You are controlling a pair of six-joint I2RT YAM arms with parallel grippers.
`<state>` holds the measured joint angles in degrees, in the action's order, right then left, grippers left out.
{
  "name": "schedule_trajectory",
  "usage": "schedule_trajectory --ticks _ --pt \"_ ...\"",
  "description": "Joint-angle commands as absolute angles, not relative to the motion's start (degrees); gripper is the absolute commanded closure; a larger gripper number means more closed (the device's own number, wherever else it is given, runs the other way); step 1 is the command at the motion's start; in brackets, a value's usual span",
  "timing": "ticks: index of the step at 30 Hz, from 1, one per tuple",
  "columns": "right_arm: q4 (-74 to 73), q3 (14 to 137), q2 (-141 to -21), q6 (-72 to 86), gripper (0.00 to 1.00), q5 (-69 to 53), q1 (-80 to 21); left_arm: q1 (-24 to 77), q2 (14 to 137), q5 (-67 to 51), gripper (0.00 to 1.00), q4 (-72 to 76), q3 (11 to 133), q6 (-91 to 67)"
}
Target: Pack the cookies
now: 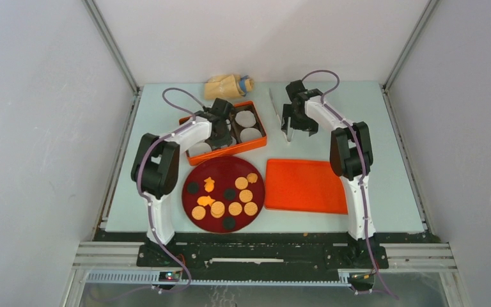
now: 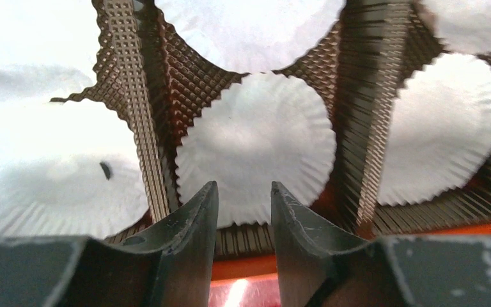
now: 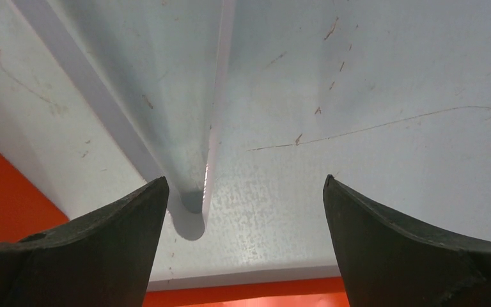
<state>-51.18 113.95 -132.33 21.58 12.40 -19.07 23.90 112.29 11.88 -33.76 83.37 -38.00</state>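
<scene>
Several cookies lie on the dark red plate (image 1: 254,204): orange-tan discs (image 1: 234,208), dark discs (image 1: 193,187) and a few irregular orange ones (image 1: 209,185). Behind it stands the orange box (image 1: 256,146) with white paper liners (image 1: 245,118). My left gripper (image 1: 220,134) hovers over the box's middle part. In the left wrist view it (image 2: 244,185) is open a narrow gap and empty, above a liner (image 2: 256,141). My right gripper (image 1: 291,131) is wide open and empty to the right of the box. In the right wrist view it (image 3: 246,180) sits over white tongs (image 3: 195,128).
A flat orange lid (image 1: 305,185) lies right of the plate; its edge shows in the right wrist view (image 3: 0,192). The white tongs (image 1: 273,102) lie behind it. A tan bag with a blue clip (image 1: 229,85) sits at the back edge. Grey walls enclose the table.
</scene>
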Motion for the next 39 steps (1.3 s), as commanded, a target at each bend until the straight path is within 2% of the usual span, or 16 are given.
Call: schedule_trajectory --ticks 1,8,14,20,29,31,33,34,35,36,39 --pt "-48.8 114.5 -127.2 22.8 0.00 14.5 -19.1 26.1 104.5 16.5 0.58 -33.5 85.6 -36.3" --pt "-51.7 121.3 -132.0 19.9 0.00 12.1 -19.9 30.2 94.2 23.0 0.57 -31.5 78.9 -35.8" --pt "-60.4 134.2 -141.1 17.4 0.00 7.2 -19.2 30.6 88.6 23.5 0.57 -29.9 71.0 -36.1" --pt "-55.7 126.2 -137.8 17.4 0.00 5.0 -20.7 30.6 88.0 22.6 0.57 -27.8 65.1 -36.7" --pt "-60.6 129.4 -143.4 18.1 0.00 7.3 -21.1 30.6 89.5 22.3 0.57 -26.9 64.0 -36.4" --pt "-62.1 132.6 -145.1 18.4 0.08 7.9 -20.7 30.6 90.3 21.7 0.57 -26.9 64.1 -36.4" --pt "-62.9 134.4 -145.9 18.4 0.20 7.5 -20.2 30.6 90.6 20.9 0.57 -27.0 64.2 -36.5" --pt "-62.8 134.3 -145.5 18.6 0.30 6.8 -19.7 30.6 90.4 20.6 0.58 -27.1 64.1 -36.5" --pt "-62.3 133.5 -144.7 18.8 0.49 6.5 -19.4 30.6 90.0 20.7 0.58 -27.2 64.0 -36.5" --pt "-61.1 131.6 -143.7 19.0 0.62 6.2 -19.1 30.6 89.5 20.8 0.58 -27.3 63.7 -36.4" --pt "-59.4 128.3 -140.1 18.5 0.67 5.1 -18.5 30.6 88.0 21.8 0.57 -27.6 63.0 -36.3"
